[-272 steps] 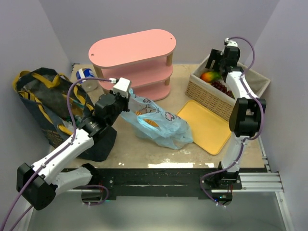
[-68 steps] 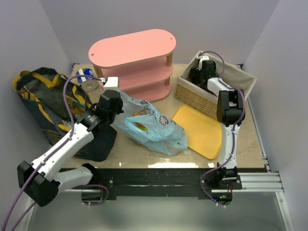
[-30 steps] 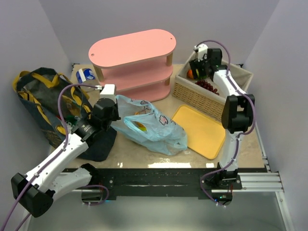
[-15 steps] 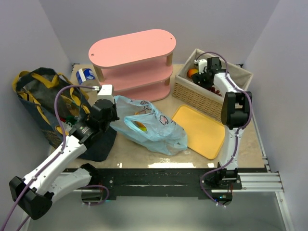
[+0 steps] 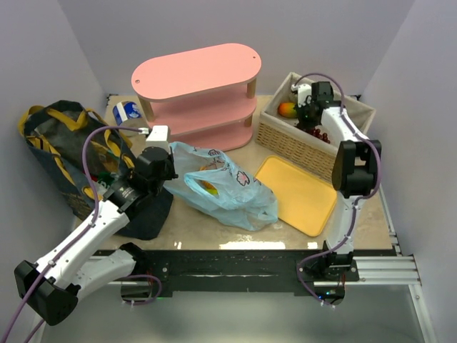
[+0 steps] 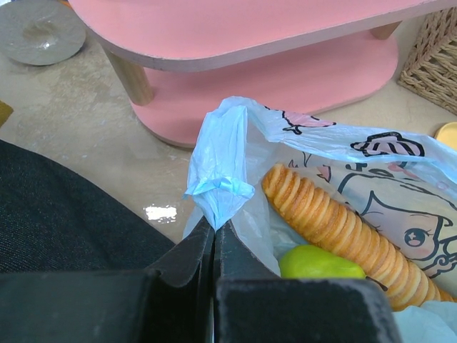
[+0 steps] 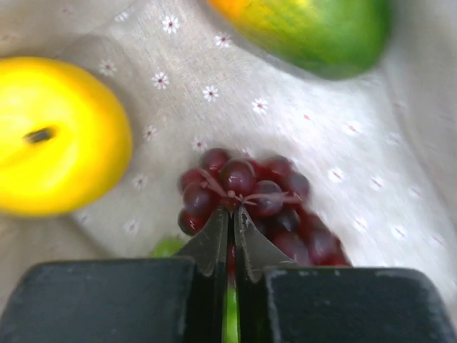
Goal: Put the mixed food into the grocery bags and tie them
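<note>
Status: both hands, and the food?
Left hand shut on blue bag handle. Right hand shut on grapes in the basket. Bread, green fruit bagged. Nothing seen blocking.

walls (image 5: 321, 36): lavender | table (image 5: 193, 221): beige, glossy | furniture: pink three-tier shelf (image 5: 196, 71)

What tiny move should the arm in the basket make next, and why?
Probably lift straight up. The right fingers look pinched shut on the stem of the dark grapes, which lie on the cloth lining of the wicker basket. Meanwhile the left fingers hold up the handle of the light-blue bag, seemingly ready to receive them.
</note>
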Action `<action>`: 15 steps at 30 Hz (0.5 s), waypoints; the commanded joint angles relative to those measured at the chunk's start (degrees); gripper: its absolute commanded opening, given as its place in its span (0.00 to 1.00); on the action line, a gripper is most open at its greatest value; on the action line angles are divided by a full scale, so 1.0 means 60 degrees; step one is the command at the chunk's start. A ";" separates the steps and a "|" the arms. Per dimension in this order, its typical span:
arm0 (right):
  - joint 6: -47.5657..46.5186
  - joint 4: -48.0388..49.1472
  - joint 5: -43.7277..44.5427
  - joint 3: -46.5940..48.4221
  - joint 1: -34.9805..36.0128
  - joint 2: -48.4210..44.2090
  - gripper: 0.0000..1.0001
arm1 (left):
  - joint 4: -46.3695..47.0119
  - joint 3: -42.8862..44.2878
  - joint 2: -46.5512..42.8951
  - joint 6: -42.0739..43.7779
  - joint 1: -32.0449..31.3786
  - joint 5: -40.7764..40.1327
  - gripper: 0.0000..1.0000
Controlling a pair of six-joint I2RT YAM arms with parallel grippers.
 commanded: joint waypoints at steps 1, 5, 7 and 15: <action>0.0259 0.0208 0.0168 0.0224 -0.0121 -0.2038 0.00 | 0.0452 -0.0177 -0.0065 0.0177 0.0042 0.0139 0.00; 0.0405 -0.0156 0.0124 0.0838 -0.0179 -0.2040 0.00 | 0.0599 -0.0163 0.0053 0.0236 0.0042 0.0315 0.00; 0.0435 -0.0391 0.0036 0.1059 -0.0165 -0.1995 0.00 | 0.0599 -0.0119 0.0097 0.0279 0.0042 0.0315 0.00; 0.0508 -0.0421 -0.0095 0.1087 -0.0194 -0.2420 0.00 | 0.0599 -0.0075 0.0038 0.0426 0.0042 0.0330 0.00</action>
